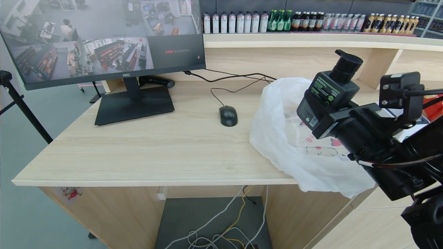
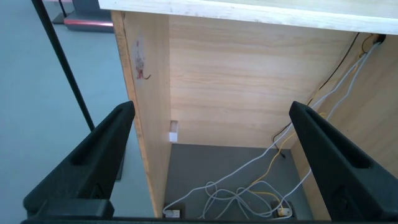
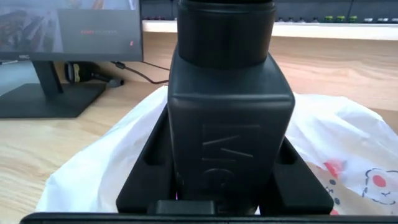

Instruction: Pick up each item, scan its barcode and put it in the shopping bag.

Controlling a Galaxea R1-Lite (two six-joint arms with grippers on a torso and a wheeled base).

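My right gripper [image 1: 323, 119] clamps one black bottle [image 1: 328, 91] above one shopping bag [image 1: 283, 141], which drapes over desk [image 1: 155, 152] front edge. Left gripper [image 2: 211, 124] wide, below desktop.

The right arm [image 1: 398, 162] is built of matte black housings, blocky and flat-sided near the wrist and rounder farther back. A thin dark cable with a pale end runs along its side. Above the wrist, a small boxy black camera module [image 1: 401, 88] with a pale strip on its top edge sits on a black bracket. The right gripper [image 1: 328, 119] is black, with a flat crossbar body. The left gripper [image 2: 211, 155] has two long, tapering black fingers [image 2: 93, 165], each with a raised ridge along its length
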